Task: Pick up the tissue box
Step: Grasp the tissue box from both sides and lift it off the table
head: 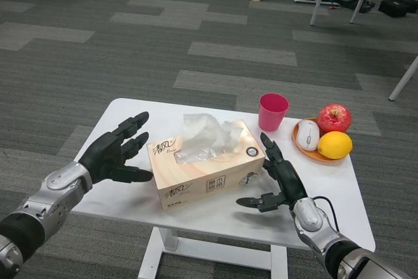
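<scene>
Hands bracket your target: the tissue box sits mid-table between your left hand and right hand, both empty with fingers spread, flanking its short ends apparently to squeeze and lift.

Your tissue box, a tan wood-grain carton with printed lettering, lay flat and slightly skewed on the white bench, crumpled clear plastic at its top slot.

Small white table on a white frame, tissue box lying near its centre, pink cup upright behind it, orange plate at the right edge bearing other items.
</scene>
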Controlling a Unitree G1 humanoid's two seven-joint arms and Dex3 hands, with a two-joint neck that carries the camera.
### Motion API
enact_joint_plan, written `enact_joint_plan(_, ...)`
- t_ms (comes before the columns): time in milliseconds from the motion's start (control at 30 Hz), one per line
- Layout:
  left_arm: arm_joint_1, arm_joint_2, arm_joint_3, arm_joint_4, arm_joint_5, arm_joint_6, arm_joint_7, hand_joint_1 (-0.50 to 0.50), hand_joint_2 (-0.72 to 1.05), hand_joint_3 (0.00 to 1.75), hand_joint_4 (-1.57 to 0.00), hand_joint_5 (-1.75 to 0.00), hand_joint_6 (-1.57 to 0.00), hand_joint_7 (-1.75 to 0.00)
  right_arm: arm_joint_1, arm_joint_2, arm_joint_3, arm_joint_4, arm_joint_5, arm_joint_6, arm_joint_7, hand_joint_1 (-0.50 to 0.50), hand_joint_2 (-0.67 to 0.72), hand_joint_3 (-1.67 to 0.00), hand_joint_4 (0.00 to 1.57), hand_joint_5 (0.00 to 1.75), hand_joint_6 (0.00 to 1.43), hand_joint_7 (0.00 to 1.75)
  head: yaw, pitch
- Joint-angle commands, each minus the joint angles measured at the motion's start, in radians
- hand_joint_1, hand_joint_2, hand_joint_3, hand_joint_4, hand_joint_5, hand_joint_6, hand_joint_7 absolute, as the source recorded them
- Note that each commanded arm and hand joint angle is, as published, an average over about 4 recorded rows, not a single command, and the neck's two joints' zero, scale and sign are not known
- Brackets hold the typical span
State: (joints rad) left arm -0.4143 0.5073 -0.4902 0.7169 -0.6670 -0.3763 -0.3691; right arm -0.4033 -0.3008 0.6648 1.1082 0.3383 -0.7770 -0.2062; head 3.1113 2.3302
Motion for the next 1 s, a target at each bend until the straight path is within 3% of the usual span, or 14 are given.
enact_joint_plan(33,-0.012,-0.003,-0.007,0.01,-0.006,-0.01,0.003,0.5,1.05,0.09,0.0,0.0,0.0,0.0,0.018,-0.01,-0.004,-0.028,0.002,0.002,0.009,-0.21,-0.22,-0.32,0.33,0.1,0.0,0.07,0.004,-0.003)
enact_joint_plan(267,-0.017,-0.003,-0.008,0.014,-0.006,-0.01,0.004,0.5,1.05,0.09,0.0,0.0,0.0,0.0,0.086,-0.024,-0.036,-0.107,0.002,-0.009,0.04,-0.21,-0.29,-0.32,0.24,0.19,0.0,0.07,0.015,-0.005)
enact_joint_plan(400,-0.021,-0.003,-0.008,0.018,-0.009,-0.01,0.006,0.5,1.05,0.09,0.0,0.0,0.0,0.0,0.124,-0.028,-0.053,-0.153,0.001,-0.015,0.05,-0.2,-0.29,-0.32,0.19,0.1,0.0,0.07,0.02,-0.007)
enact_joint_plan(700,-0.047,-0.009,-0.001,0.048,-0.03,-0.019,0.014,0.5,1.05,0.09,0.0,0.0,0.0,0.0,0.213,-0.047,-0.078,-0.248,0.002,-0.047,0.07,-0.17,-0.29,-0.32,0.14,0.1,0.0,0.07,0.029,-0.007)
enact_joint_plan(1000,-0.084,-0.049,0.048,0.105,-0.032,-0.057,0.043,0.5,1.0,0.09,0.0,0.0,0.0,-0.03,0.279,-0.07,-0.098,-0.309,0.002,-0.091,0.069,-0.16,-0.29,-0.32,0.14,0.1,0.0,0.07,0.038,-0.006)
